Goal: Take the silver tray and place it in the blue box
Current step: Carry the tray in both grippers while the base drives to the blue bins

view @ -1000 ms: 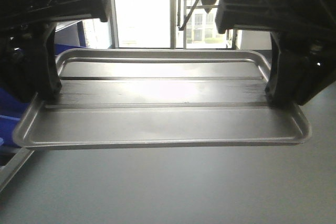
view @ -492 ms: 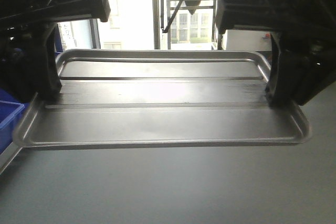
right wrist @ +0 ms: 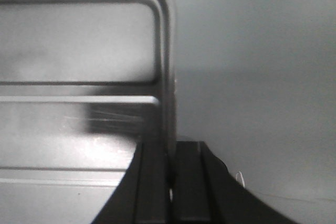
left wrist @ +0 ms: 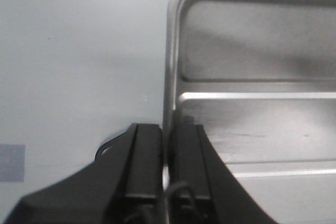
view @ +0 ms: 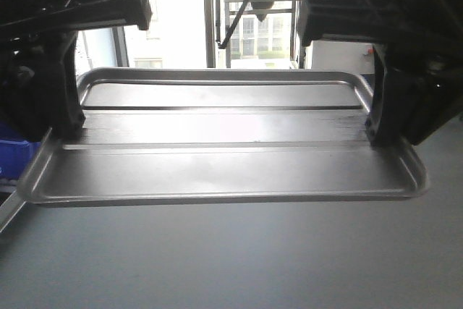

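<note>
Tray carried in both hands, background sliding past.
Floor (view: 231,265) below; silver tray (view: 217,171) level, lifted clear, grip unchanged: L hand (left wrist: 165,145) and R hand (right wrist: 170,156) clamp the end rims. Blue box (view: 11,153) now a sliver at left, window (view: 181,34) shifted; rig prob turning, tray not over box yet.

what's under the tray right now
Mostly plain grey surface shows around the tray; the tray hides whatever is directly beneath. A blue box peeks out at its left.

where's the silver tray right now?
Front view, centre: silver tray, with the left gripper clamped on its left rim and the right gripper on its right rim.
</note>
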Controlling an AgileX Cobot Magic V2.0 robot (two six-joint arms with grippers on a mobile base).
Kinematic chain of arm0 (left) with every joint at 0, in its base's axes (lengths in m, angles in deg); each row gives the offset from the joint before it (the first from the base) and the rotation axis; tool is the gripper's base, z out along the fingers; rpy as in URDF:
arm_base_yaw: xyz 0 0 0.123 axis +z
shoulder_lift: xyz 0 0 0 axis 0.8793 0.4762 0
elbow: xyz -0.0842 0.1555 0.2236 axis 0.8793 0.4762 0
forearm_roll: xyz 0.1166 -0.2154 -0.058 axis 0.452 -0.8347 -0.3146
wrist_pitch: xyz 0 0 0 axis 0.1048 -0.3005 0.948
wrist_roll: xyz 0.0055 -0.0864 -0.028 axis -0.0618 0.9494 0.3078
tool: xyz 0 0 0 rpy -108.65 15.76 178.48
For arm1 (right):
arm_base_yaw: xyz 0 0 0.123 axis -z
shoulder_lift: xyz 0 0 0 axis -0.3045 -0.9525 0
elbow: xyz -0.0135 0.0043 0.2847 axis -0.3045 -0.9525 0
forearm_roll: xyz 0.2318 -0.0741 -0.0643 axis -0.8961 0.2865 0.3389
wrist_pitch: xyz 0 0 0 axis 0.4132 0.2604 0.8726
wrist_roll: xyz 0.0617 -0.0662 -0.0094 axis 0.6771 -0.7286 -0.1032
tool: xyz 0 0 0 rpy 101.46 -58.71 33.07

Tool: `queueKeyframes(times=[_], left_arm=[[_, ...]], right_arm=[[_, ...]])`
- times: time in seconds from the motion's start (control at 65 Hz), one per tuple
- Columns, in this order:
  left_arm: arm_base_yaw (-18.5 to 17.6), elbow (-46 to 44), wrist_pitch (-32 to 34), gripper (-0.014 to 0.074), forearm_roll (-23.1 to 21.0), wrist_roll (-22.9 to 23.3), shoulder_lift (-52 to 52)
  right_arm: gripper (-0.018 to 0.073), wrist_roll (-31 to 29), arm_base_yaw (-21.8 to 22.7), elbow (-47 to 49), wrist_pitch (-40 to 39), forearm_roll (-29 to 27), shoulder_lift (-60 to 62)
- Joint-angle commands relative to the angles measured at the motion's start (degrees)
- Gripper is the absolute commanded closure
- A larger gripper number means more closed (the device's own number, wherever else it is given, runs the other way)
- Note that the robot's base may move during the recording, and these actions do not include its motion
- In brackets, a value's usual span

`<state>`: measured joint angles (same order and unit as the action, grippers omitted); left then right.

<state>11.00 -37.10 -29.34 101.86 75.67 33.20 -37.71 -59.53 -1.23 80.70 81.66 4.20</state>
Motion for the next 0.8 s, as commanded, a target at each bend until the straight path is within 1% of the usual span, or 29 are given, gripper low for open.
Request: queueKeyframes(times=[0.0, 0.785], left_arm=[[-0.51, -1.61, 1.85, 0.0604, 0.34, 0.39, -1.89], [-0.4, -1.61, 1.85, 0.0604, 0.34, 0.39, -1.89]], right_arm=[[0.0506, -0.78, -0.08, 1.63, -2.21, 1.66, 2.01], [0.0506, -0.78, -0.08, 1.63, -2.21, 1.66, 2.01]])
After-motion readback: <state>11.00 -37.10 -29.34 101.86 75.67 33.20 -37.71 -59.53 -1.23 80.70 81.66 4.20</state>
